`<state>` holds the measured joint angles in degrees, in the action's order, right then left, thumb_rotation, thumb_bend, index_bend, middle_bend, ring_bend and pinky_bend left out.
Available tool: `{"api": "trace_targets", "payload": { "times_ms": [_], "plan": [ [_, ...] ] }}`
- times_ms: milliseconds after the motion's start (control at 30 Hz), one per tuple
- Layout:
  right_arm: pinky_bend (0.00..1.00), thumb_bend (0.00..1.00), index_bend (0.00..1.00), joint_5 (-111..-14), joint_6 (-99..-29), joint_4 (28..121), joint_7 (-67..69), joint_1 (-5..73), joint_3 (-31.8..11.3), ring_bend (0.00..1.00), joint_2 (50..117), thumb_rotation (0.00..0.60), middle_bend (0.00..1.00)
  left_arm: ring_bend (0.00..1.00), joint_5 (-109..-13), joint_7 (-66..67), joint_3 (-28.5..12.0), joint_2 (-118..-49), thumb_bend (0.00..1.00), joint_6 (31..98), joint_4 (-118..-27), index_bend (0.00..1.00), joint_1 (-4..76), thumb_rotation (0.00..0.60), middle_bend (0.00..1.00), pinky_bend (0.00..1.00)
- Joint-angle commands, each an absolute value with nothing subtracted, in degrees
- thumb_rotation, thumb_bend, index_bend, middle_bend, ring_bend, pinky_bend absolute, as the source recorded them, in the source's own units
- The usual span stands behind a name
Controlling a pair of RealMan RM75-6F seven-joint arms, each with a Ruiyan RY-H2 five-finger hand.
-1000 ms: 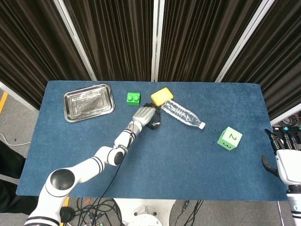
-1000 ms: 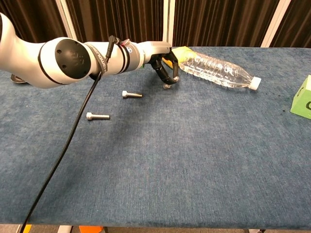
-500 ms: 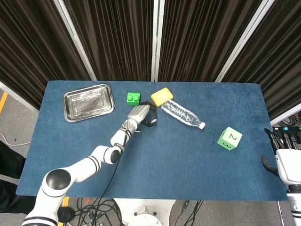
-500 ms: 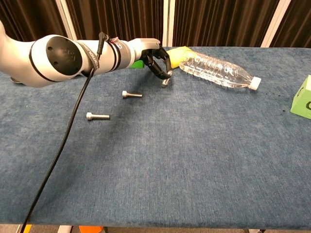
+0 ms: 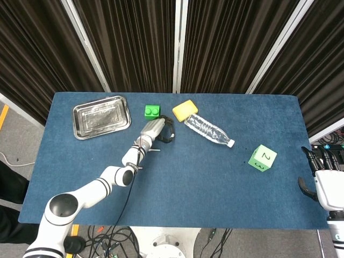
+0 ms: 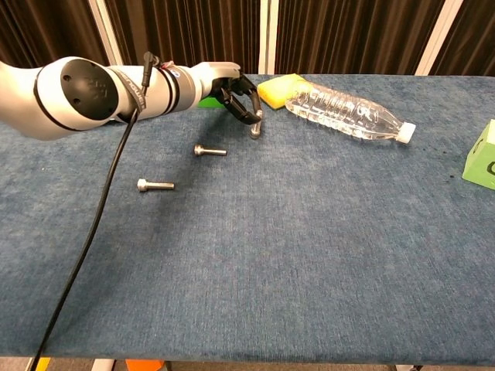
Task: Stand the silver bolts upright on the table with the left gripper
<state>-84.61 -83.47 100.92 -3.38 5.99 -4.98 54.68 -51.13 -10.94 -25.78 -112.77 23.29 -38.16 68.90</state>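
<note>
My left hand (image 5: 154,129) (image 6: 232,94) reaches over the far middle of the blue table (image 5: 215,183). Its dark fingertips (image 6: 249,114) pinch a silver bolt (image 6: 255,130) that hangs roughly upright, its lower end at or just above the cloth. Two more silver bolts lie flat nearer to me: one (image 6: 210,151) just left of the hand, another (image 6: 155,185) further left. In the head view only one lying bolt (image 5: 153,150) shows beside the forearm. My right hand (image 5: 324,183) hangs off the table's right edge, fingers apart and holding nothing.
A clear plastic bottle (image 5: 208,129) (image 6: 348,112) lies right of the left hand, with a yellow block (image 5: 185,109) (image 6: 274,89) behind it. A green brick (image 5: 152,112) and a metal tray (image 5: 101,116) sit at the back left. A green die (image 5: 262,158) (image 6: 483,154) stands at the right.
My left hand has drawn back to the left, away from the bottle, carrying the pinched bolt with it. The two lying bolts and the right hand have not moved.
</note>
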Motion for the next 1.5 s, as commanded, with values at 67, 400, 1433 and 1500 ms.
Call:
{"api": "trace_targets", "payload": {
  "times_ms": [67,400,1433,1500],
  "plan": [
    [0.03,0.30,0.08,-84.8,-83.6,101.2,-3.6,5.9,-5.0,0.00,54.6,0.600,0.18,0.00,-51.2,-11.3,-25.7,-112.4,0.38,23.2,-38.2,0.51,68.5,0.582,0.17,0.00],
    [0.03,0.30,0.08,-85.4,-84.2,101.3,-3.6,5.7,-4.7,0.00,54.6,0.600,0.18,0.00,-53.2,-10.9,-24.3,-111.5,0.40,25.0,-40.1,0.47,67.3,0.488,0.17,0.00],
    [0.03,0.30,0.08,-88.7,-84.7,99.5,-1.5,6.4,-4.6,0.00,55.2,0.600,0.19,0.00,-56.1,1.2,-16.9,-97.1,0.38,42.0,-65.9,0.46,55.1,0.600,0.17,0.00],
    [0.03,0.30,0.08,-88.9,-84.8,99.3,-1.3,6.4,-4.5,0.00,55.3,0.600,0.19,0.00,-54.8,4.0,-16.0,-97.7,0.35,42.4,-66.5,0.46,55.2,0.600,0.17,0.00]
  ]
}}
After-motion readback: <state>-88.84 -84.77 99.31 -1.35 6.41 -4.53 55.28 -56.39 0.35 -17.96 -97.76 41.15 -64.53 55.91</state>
